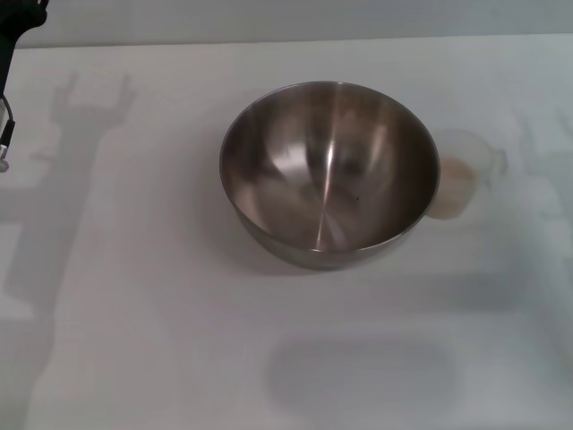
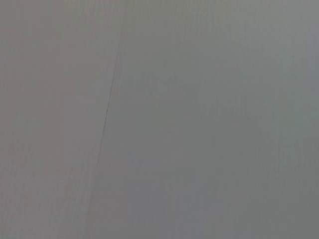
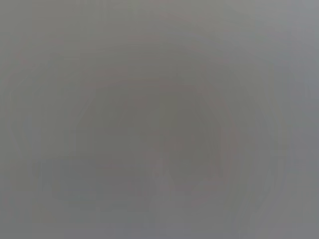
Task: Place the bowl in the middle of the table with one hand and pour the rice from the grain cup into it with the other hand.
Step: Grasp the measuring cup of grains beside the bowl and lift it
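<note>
A large stainless steel bowl (image 1: 329, 170) stands upright on the white table (image 1: 134, 313), near its middle, and its inside is bare. Right beside it, on its right, stands a small clear grain cup (image 1: 461, 175) with pale rice (image 1: 455, 184) in it; the bowl's rim partly hides the cup. A black part of my left arm (image 1: 11, 54) shows at the far left top corner, well away from the bowl; its fingers are out of view. My right gripper is not in view. Both wrist views show only a plain grey surface.
The white tabletop stretches wide around the bowl, with arm shadows on the left and right sides. The table's back edge runs along the top of the head view.
</note>
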